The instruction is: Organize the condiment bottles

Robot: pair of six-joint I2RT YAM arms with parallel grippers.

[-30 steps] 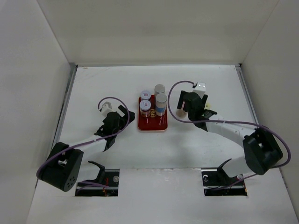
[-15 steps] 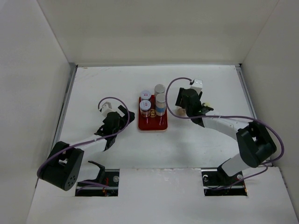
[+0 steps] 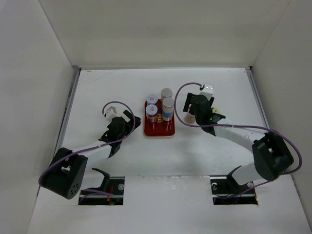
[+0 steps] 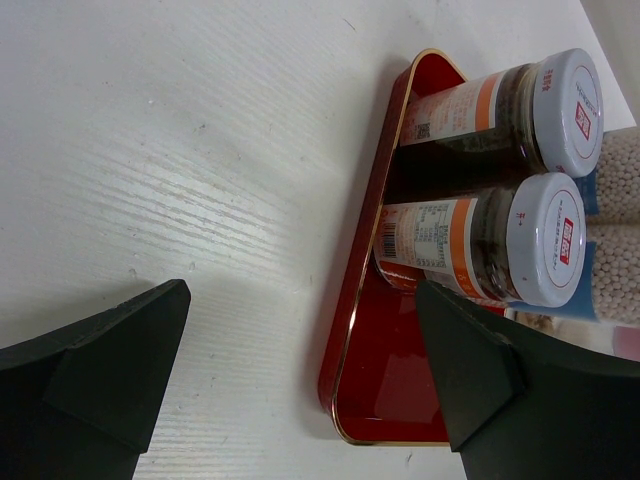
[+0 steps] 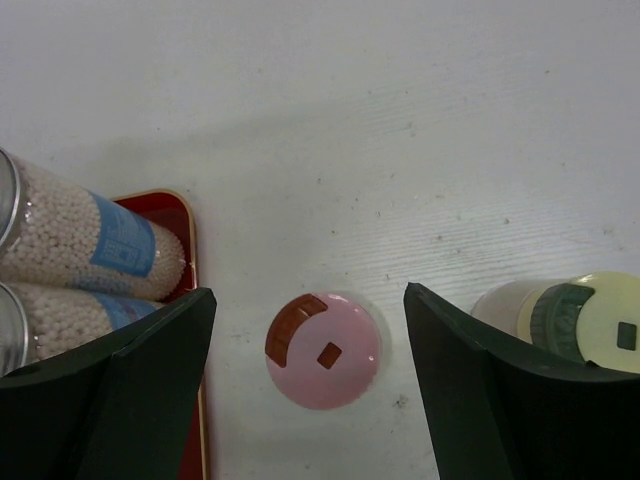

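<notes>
Bottles (image 3: 168, 106): four stood upright on red tray (image 3: 159, 130), midway between left and right edges of table (image 3: 107, 87). Pink-cap bottle (image 5: 323, 350) stood just off tray's right-edge side, framed by right claw (image 5: 310, 295), released, fingers spread, no contact seen. Cream-cap bottle (image 5: 600, 325) set near it, outside claw. Left claw (image 4: 300, 300) released, nothing gripped, held on tray's left-edge side.

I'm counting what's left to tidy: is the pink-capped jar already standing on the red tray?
No, the pink-capped jar stands on the table beside the red tray, outside its rim.
</notes>
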